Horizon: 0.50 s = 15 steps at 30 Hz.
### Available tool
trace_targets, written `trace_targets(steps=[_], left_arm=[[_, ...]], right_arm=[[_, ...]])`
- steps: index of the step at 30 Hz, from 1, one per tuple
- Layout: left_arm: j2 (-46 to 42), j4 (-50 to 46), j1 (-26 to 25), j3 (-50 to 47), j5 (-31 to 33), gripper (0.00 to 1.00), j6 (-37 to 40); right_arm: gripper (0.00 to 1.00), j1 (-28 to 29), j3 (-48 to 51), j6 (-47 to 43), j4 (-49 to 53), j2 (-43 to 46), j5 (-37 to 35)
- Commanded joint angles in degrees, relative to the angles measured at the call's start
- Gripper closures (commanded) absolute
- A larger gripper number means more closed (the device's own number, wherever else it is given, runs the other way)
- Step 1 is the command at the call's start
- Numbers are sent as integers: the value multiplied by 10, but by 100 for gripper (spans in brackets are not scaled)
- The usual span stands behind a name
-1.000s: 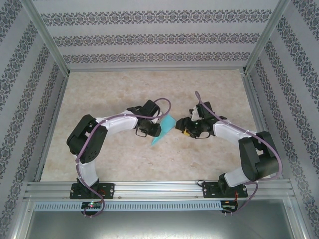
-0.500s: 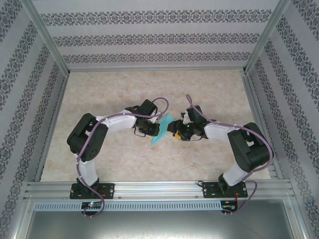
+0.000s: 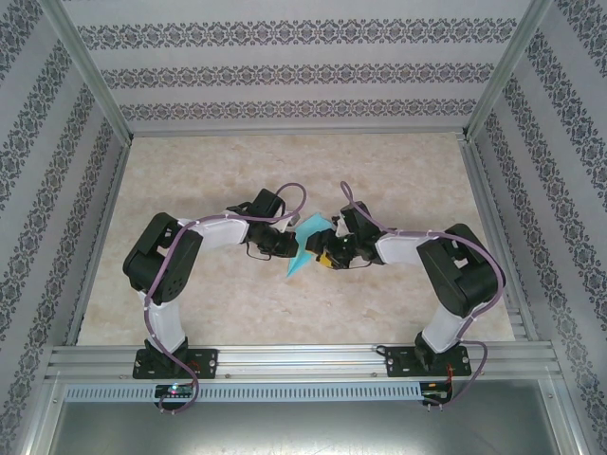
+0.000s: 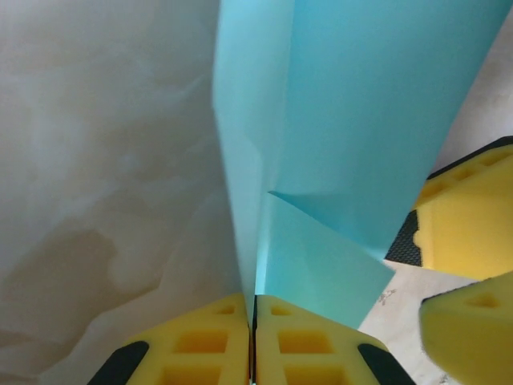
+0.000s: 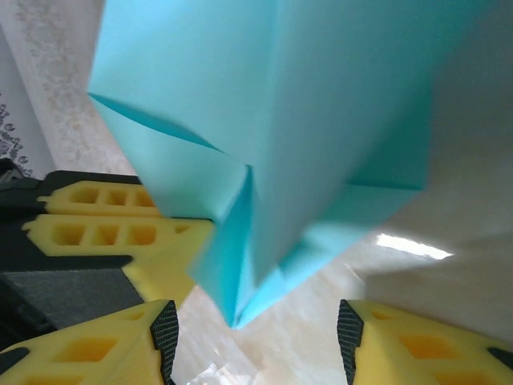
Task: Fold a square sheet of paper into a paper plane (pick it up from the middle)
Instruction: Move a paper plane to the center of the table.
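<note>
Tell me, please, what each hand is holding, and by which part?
The left hand is shut on the paper plane, pinching it along its central fold. The right hand is open around a corner of it, gripping nothing.

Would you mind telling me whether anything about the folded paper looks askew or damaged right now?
No tear shows. The paper plane, pinched in the left hand, has layers gaping apart at the corner near the right hand, not lying flat.
</note>
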<state>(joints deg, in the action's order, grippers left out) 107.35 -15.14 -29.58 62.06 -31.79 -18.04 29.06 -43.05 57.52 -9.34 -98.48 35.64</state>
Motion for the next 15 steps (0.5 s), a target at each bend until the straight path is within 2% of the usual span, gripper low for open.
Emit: trace_targets(steps=[1, 8, 15], left_arm=[[-4, 32, 13, -12, -32, 90, -14], [-4, 36, 17, -18, -41, 89, -15], [-7, 51, 23, -27, -58, 89, -26]], right_arm=[[43, 9, -17, 17, -26, -17, 6], [44, 15, -28, 29, -38, -36, 10], [50, 21, -30, 47, -61, -41, 17]])
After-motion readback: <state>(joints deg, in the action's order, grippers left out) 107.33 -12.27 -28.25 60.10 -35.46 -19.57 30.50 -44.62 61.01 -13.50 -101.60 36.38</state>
